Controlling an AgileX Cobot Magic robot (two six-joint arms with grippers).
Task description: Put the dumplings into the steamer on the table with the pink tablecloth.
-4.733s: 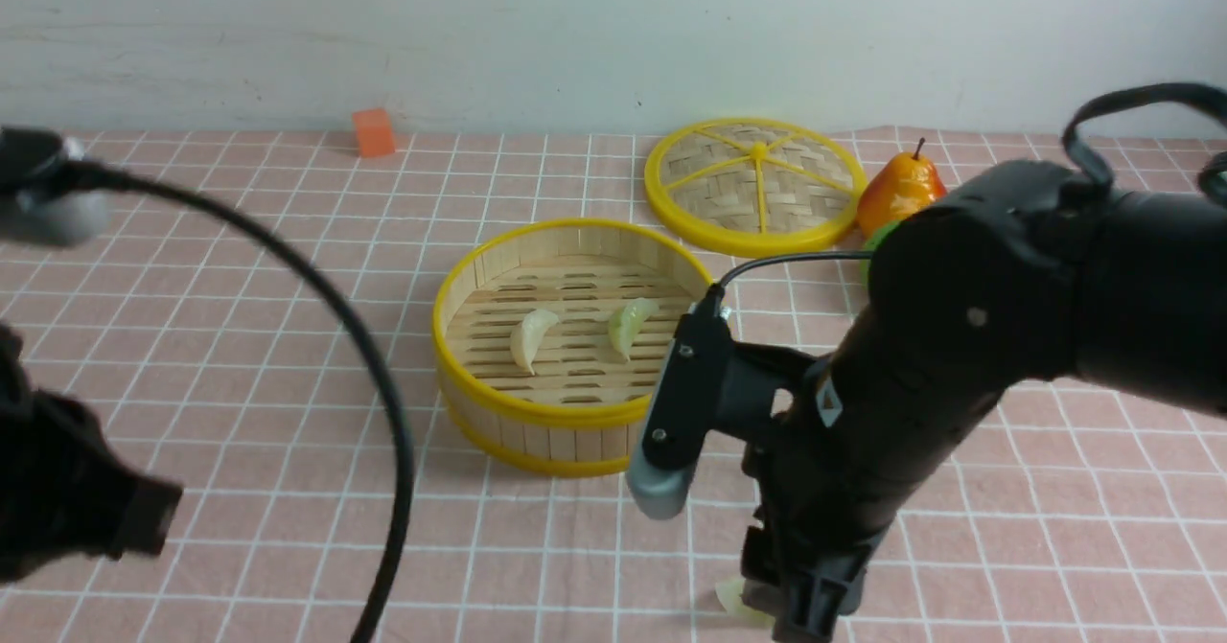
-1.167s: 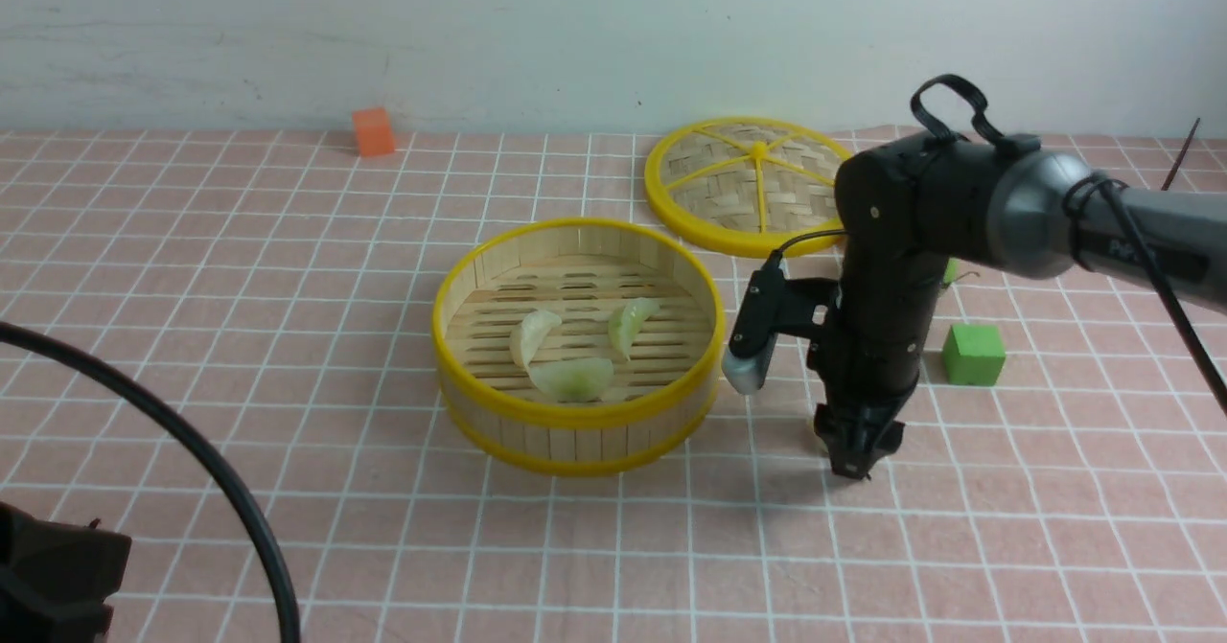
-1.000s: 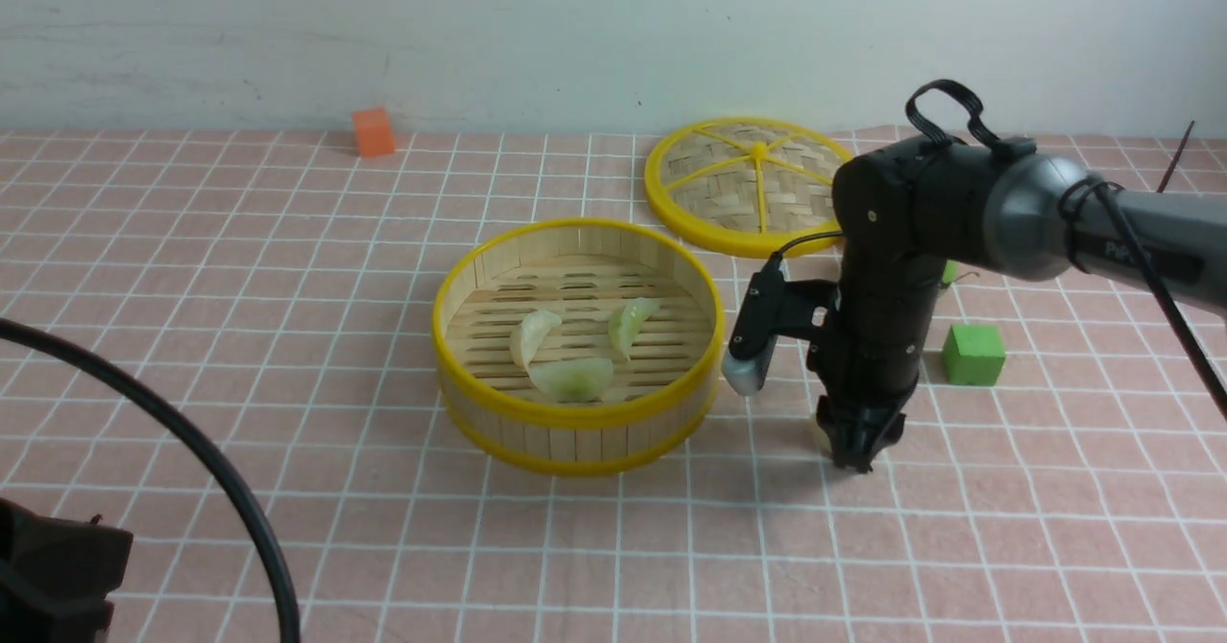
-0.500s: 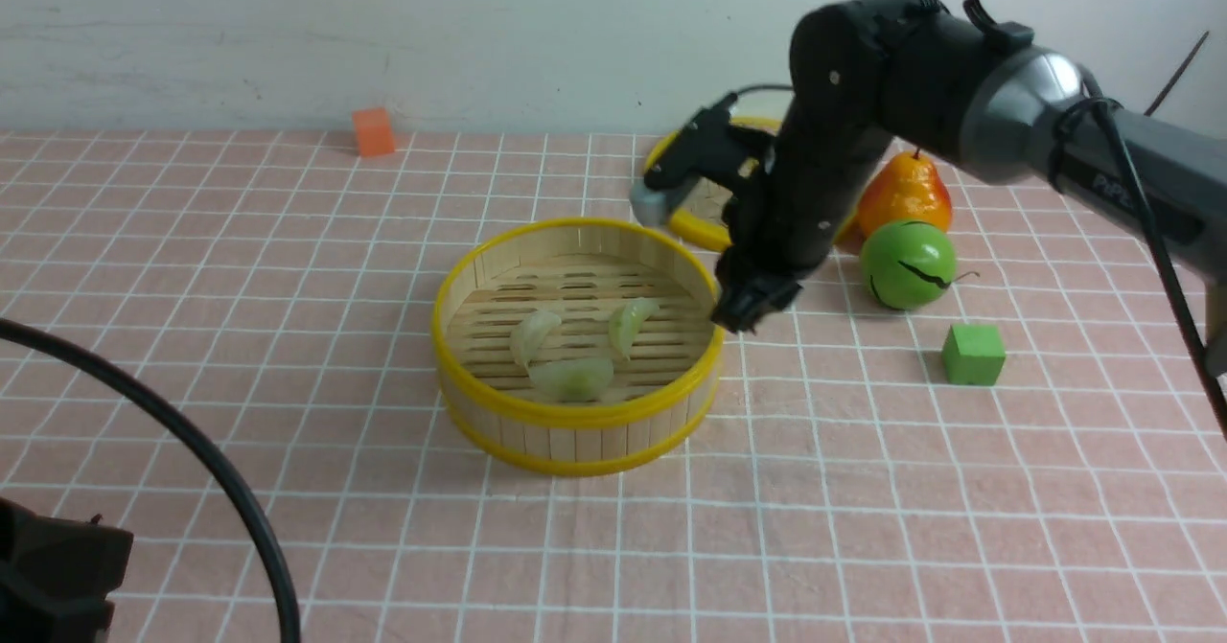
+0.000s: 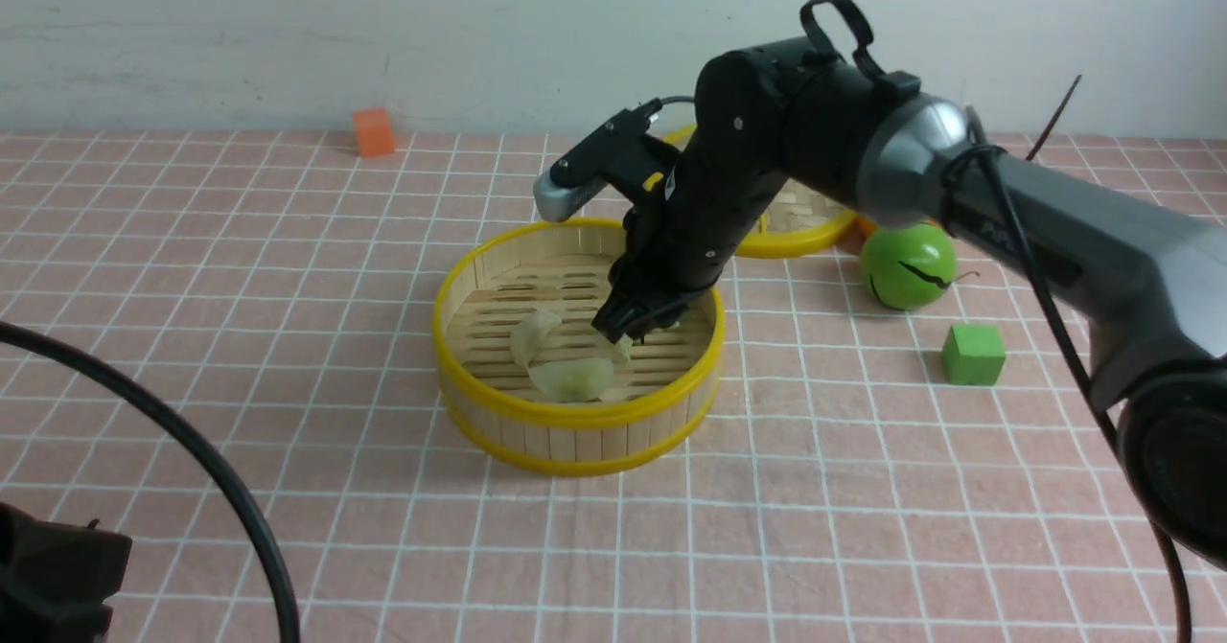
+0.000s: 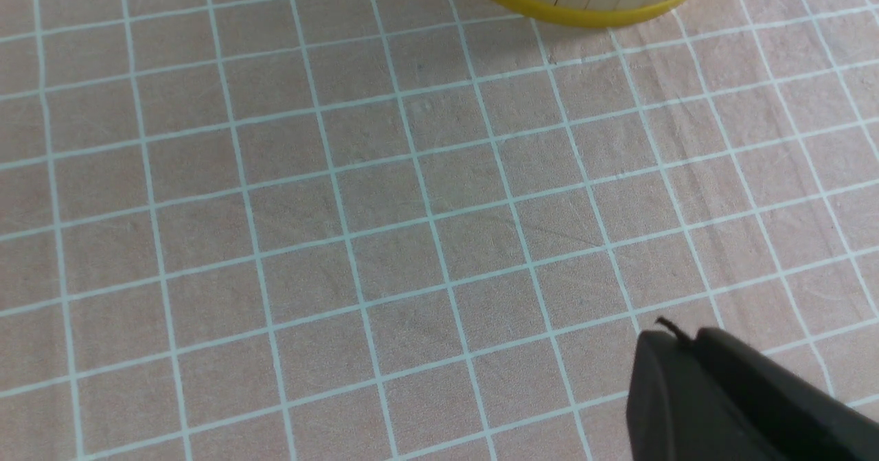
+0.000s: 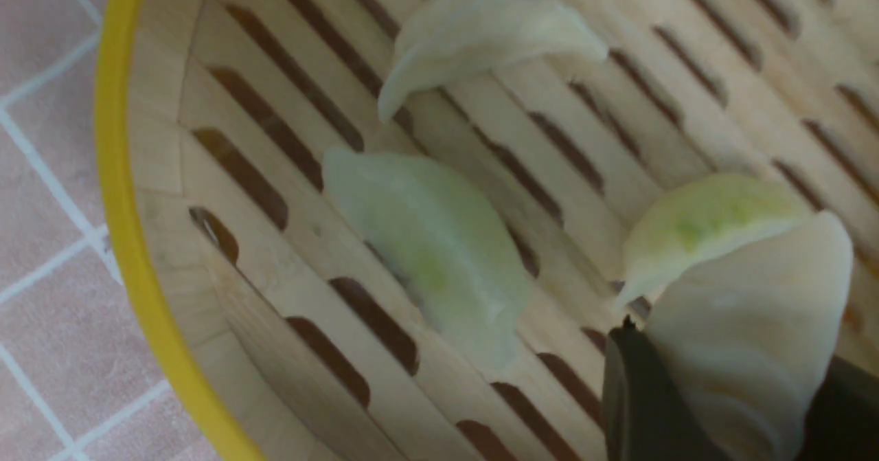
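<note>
- Three dumplings (image 7: pixel 429 262) lay on the slatted floor of the steamer (image 5: pixel 575 418), which sat on the pink tablecloth (image 5: pixel 288 336).
- The fourth dumpling (image 7: pixel 755 330) was pinched in the right gripper (image 5: pixel 633 325), low inside the rim and just beside a green one. Not yet let go.
- The jaws were narrowly apart, clamped on it.
- Only one dark part of the left gripper (image 6: pixel 728 399) showed, so I couldn't tell its state.
- Probably left to do: release, then withdraw.

- The steamer (image 5: pixel 575 418), a round bamboo-slat basket with yellow rims, stands open at centre frame in the front view.
- A cream dumpling (image 5: pixel 532 334) and a pale-green dumpling (image 5: pixel 575 378) lie just beside each other on its slatted floor.
- A greenish third dumpling (image 7: pixel 700 224) lies nearby.
- The right gripper (image 5: pixel 628 327) pinches a fourth dumpling (image 7: pixel 748 330) over the slats.
- The pink tablecloth (image 5: pixel 288 288), white-gridded, covers the table (image 5: pixel 863 528).
</note>
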